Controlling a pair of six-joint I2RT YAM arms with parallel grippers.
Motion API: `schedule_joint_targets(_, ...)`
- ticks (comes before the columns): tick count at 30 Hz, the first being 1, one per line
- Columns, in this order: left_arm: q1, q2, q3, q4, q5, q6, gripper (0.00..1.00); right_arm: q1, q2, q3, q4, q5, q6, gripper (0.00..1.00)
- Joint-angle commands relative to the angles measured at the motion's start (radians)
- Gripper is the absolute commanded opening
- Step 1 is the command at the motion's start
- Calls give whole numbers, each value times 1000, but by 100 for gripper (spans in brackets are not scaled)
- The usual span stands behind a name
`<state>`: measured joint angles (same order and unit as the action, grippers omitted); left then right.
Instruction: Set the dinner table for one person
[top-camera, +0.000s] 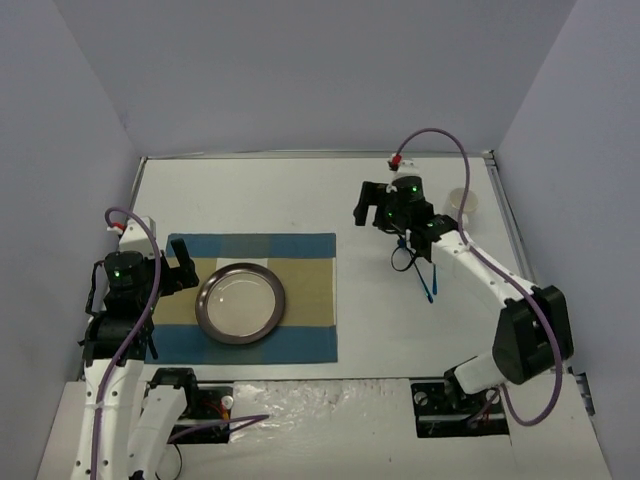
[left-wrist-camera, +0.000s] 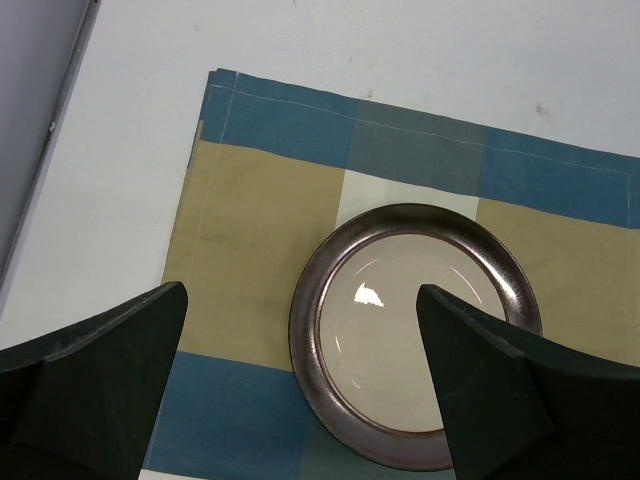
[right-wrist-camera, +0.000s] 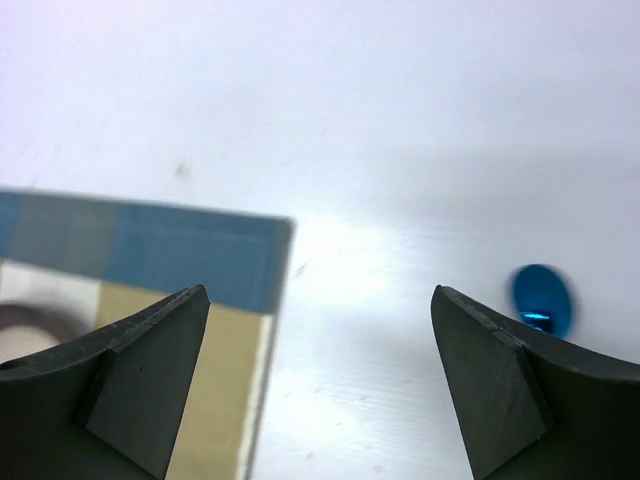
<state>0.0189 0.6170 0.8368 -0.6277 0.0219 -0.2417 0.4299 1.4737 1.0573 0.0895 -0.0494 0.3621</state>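
— Pale grey walls are seen on three sides of the white surface (top-camera: 260, 195), which spreads under both arms and is far larger than anything laid on it. How far along is the setting judged to be?

— Only the first part is judged done. A blue-and-tan checked placemat (top-camera: 300, 255) is spread flat on the surface below the left tool (left-wrist-camera: 302, 300). A brown-rimmed plate (top-camera: 240, 303) is set on the mat, about at its middle.

— And how are the tools held?

— The left tool is spread wide, with nothing between its fingers, and the plate is seen directly beneath it. The right tool (right-wrist-camera: 320, 300) is likewise spread and empty. It is held over bare surface, just past the mat's far corner.

— What is left to be done?

— No cutlery is yet placed beside the plate. A blue utensil (top-camera: 430, 284), probably a spoon, is lying on bare surface behind the right tool, toward that arm's base and apart from the mat. A pale round item (top-camera: 462, 204), possibly a cup, is seen on the right tool's outer side near the surface's edge, but it is too small to be identified for sure. Both would be expected to be brought to the mat, so the task is judged well short of complete.
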Motion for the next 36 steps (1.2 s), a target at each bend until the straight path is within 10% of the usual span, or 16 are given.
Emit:
schedule_joint_targets(1,0,4,10,45,3,6,97,-72,-109,34,-78,276,-136,92)
schedule_joint_targets(15,-37,-18,13,33,-2,-1,97,-452,-25,84,-136,204,-156,88)
schedule_joint_targets(36,-66,-34,13,23,-13,5,97,-555,213,85,18,72,-310,57)
